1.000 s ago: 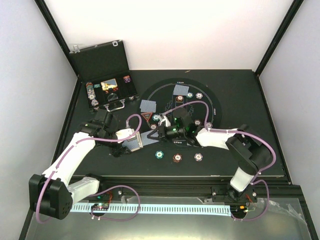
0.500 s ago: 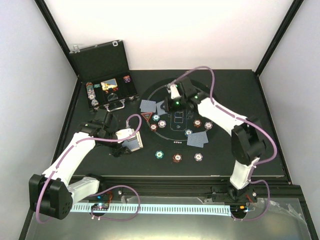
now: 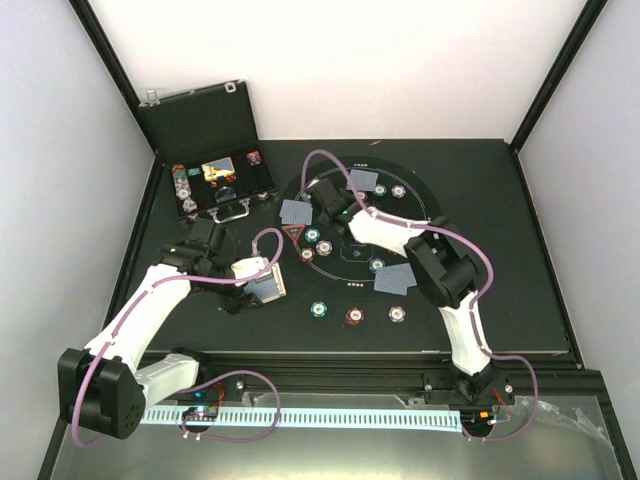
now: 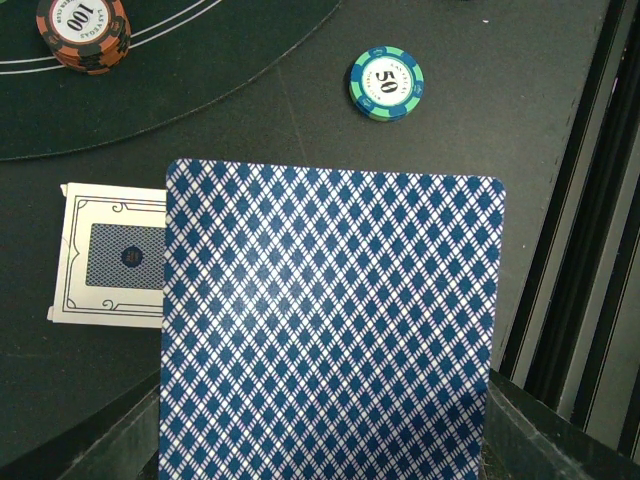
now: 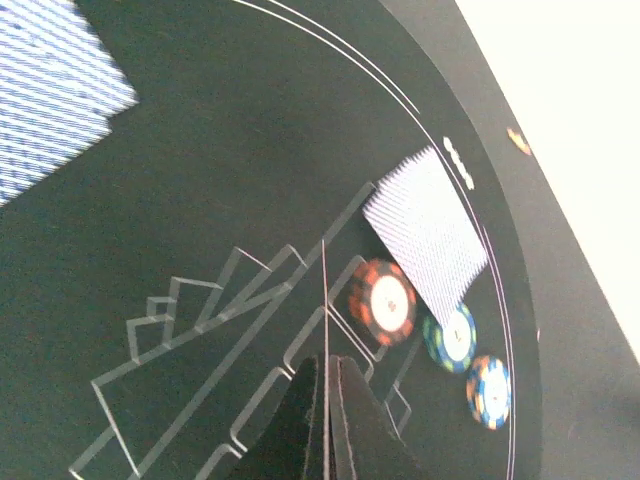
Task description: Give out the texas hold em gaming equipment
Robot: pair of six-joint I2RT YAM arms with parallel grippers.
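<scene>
My left gripper (image 3: 266, 284) holds playing cards; the blue diamond-patterned back (image 4: 330, 320) fills the left wrist view. It hovers left of the round mat, above a white card box (image 4: 105, 255), with a teal chip (image 4: 386, 84) and a brown chip (image 4: 83, 30) nearby. My right gripper (image 5: 325, 362) is shut on one playing card seen edge-on, over the left part of the mat (image 3: 322, 200). Face-down cards lie on the mat (image 3: 296, 212), (image 3: 363, 180), (image 3: 397, 278). A red triangle marker (image 3: 293, 234) sits by several chips (image 3: 324, 247).
The open black case (image 3: 215, 180) stands at the back left with more chips in it. Three chips (image 3: 354, 315) lie in a row near the mat's near edge. In the right wrist view a red chip (image 5: 383, 300), teal chip (image 5: 450, 337) and blue-orange chip (image 5: 488, 390) lie beside a card (image 5: 430, 235).
My right arm swung from the mat's near left edge to its far side, then to its left part. A card now lies on the mat's near right. My left arm has not moved.
</scene>
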